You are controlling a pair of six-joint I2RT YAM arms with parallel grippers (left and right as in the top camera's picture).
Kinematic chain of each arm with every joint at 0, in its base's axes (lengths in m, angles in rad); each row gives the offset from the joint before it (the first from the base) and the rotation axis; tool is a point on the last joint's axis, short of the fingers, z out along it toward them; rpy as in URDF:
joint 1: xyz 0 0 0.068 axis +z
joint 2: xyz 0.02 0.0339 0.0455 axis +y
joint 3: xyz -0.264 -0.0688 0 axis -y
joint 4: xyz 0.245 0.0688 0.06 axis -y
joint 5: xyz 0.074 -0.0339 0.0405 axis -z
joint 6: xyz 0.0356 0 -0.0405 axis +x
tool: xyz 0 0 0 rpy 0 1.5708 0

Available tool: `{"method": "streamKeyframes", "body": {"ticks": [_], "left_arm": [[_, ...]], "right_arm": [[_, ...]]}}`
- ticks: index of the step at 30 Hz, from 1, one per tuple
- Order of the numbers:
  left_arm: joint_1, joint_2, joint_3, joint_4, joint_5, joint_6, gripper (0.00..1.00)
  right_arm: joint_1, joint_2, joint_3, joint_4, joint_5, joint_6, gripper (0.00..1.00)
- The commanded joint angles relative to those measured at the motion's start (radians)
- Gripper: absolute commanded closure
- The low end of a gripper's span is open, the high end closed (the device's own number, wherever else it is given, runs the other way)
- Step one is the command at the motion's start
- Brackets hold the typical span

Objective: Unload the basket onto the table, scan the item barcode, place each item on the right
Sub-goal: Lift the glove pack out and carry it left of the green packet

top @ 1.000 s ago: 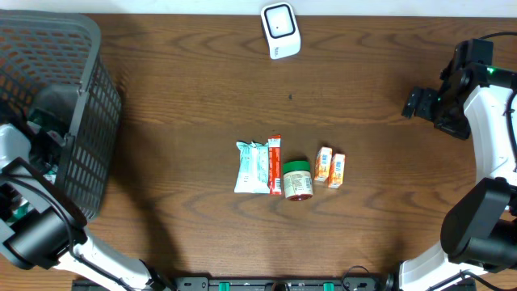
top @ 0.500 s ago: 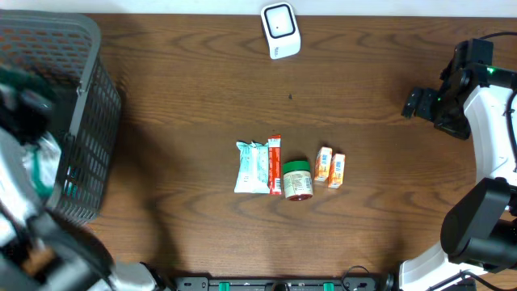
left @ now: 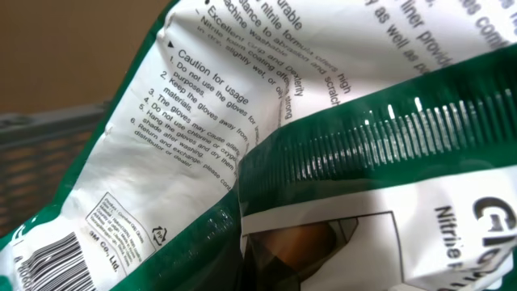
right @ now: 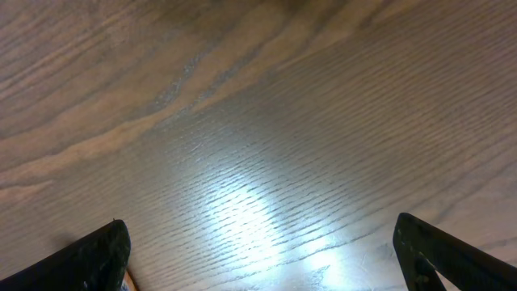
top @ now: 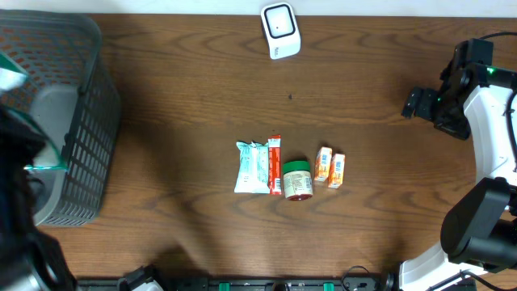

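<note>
Because the left wrist camera is so close, a glove bag (left: 202,97) fills almost all it sees. The bag is shiny plastic, white with dark green parts. Small black print on the white side says "Caution for usage" and lists some rules. A wide green band (left: 388,129) with little ridges runs across it, and big letters start to spell "Nitrile". The barcode (left: 48,259) sits in the low left corner, cut off by the edge. The bag is bent and crinkled.

The left gripper is squeezed shut on this bag, but the bag hides its fingers. From above, the left arm (top: 16,153) is a dark blur at the left edge. A bit of white and green peeks out beside it, over the grey basket (top: 89,121).

In the middle of the brown wood table (top: 186,97) lies a row of small things: pale blue snack packs (top: 251,167), a thin red bar (top: 275,164), a jar with a green lid (top: 296,179) and two little orange boxes (top: 329,168).

On the right side, the right gripper (right: 262,255) hangs over bare wood with its fingers spread wide. It holds nothing.

At the far edge sits the white scanner (top: 279,31). The glove bag is well apart from it, off to the left.
</note>
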Motion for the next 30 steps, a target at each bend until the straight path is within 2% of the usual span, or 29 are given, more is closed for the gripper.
{"method": "streamKeyframes", "body": {"ticks": [1,9,14,18,22,25,30], "left_arm": [[-0.095,-0.045,-0.005,-0.019,0.010,-0.013,0.93],[-0.391,-0.011,-0.013,-0.237,0.010,-0.027,0.93],[-0.568,0.085,-0.058,-0.276,0.002,-0.043,0.93],[-0.689,0.203,-0.103,-0.275,-0.061,-0.111,0.93],[-0.781,0.372,-0.144,-0.271,-0.074,-0.269,0.93],[-0.830,0.519,-0.151,-0.272,-0.074,-0.373,0.93],[-0.872,0.761,-0.151,-0.240,-0.074,-0.452,0.93]], "right_arm": [[0.000,-0.012,0.011,-0.001,0.009,-0.007,0.01],[0.000,-0.012,0.011,-0.001,0.009,-0.007,0.01],[0.000,-0.012,0.011,-0.001,0.009,-0.007,0.01],[0.000,-0.012,0.011,-0.001,0.009,-0.007,0.01],[0.000,-0.012,0.011,-0.001,0.010,-0.007,0.01],[0.000,-0.012,0.011,-0.001,0.009,-0.007,0.01],[0.001,-0.012,0.011,-0.001,0.010,-0.007,0.01]]}}
